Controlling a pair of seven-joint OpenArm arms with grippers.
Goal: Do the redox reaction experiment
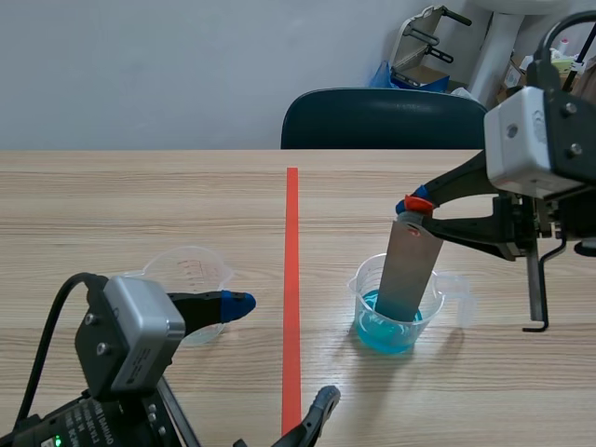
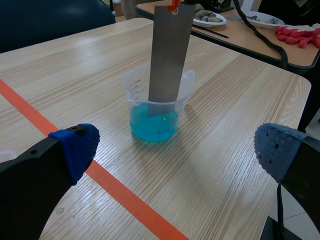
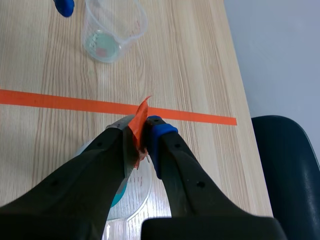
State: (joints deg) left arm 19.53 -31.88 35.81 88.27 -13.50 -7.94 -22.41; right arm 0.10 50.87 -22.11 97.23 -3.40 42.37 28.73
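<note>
Two clear plastic beakers are on the wooden table (image 1: 140, 205), one on each side of the orange-red tape line (image 1: 291, 279). The right-hand beaker (image 1: 372, 307) has blue liquid (image 1: 386, 333) in the bottom. A flat grey metal strip (image 1: 410, 265) stands in it, leaning a bit, with its lower end down in the blue stuff and most of its length sticking up above the rim.

The right tool (image 1: 416, 207) comes in from the side and is pinching the orange tie at the strip's very top. From its wrist cam you can see both fingers squeezed onto the tie. A little orange tab (image 3: 141, 112) pokes up between them.

The left tool (image 1: 283, 350) is low and near the robot, fingers spread wide with nothing between them. One blue fingertip (image 1: 237, 303) sits just beside the other beaker (image 1: 191, 270), though I honestly can't tell if it's touching. That beaker looks see-through with no blue in it. From the left wrist cam, the blue beaker and strip are straight ahead, well apart from the fingers.

A dark blue chair (image 1: 382, 119) is at the far side of the table.
</note>
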